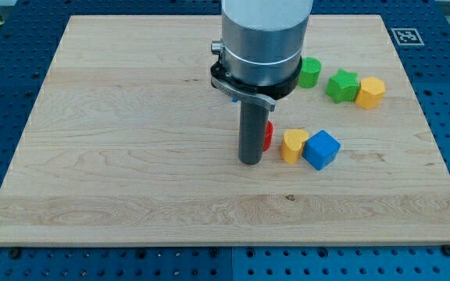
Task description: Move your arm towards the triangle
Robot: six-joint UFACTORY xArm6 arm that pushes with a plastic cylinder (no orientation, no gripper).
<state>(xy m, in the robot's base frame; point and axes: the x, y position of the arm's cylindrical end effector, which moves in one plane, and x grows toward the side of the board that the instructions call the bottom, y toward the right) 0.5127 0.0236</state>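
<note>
My tip [250, 161] rests on the wooden board [131, 117] near its middle. A red block [269, 136] shows just to the tip's right, mostly hidden behind the rod, so I cannot make out its shape. A yellow block [293, 145] and a blue cube [321, 150] lie side by side, touching, further right. No triangle shows plainly. A sliver of blue [233, 97] peeks out by the arm's collar; I cannot tell what it is.
A green cylinder [309, 72], a green star [341, 85] and a yellow hexagonal block [370, 92] lie in a row at the view's upper right. The arm's wide grey body [262, 35] hides the board's top middle. A blue perforated table surrounds the board.
</note>
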